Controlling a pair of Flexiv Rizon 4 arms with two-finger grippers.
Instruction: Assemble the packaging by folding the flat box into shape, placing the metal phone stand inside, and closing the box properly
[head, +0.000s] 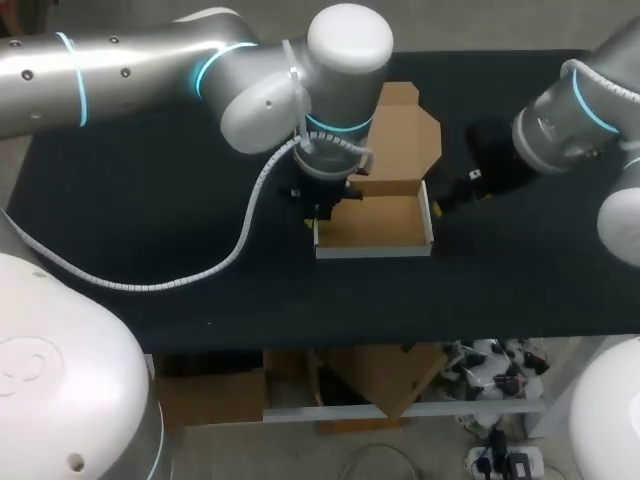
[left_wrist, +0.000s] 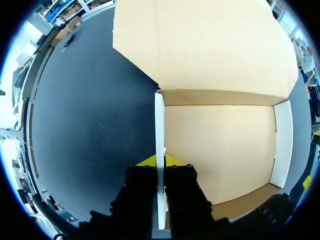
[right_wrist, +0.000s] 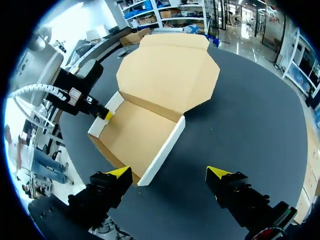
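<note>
The cardboard box (head: 375, 225) stands folded into a tray on the black table, its brown lid (head: 400, 140) lying open behind it. My left gripper (head: 325, 195) comes down at the box's left side. In the left wrist view this gripper (left_wrist: 159, 161) is shut on the white left wall (left_wrist: 159, 130), one yellow tip on each face, with the empty box floor (left_wrist: 220, 150) beside it. My right gripper (right_wrist: 169, 174) is open just off the box's right wall (right_wrist: 162, 150), not touching it. It also shows in the head view (head: 458, 192). No phone stand is in view.
The black table top (head: 150, 210) spreads wide on the left of the box and along its front edge. A white spiral cable (head: 230, 255) hangs from my left arm over the table's left half.
</note>
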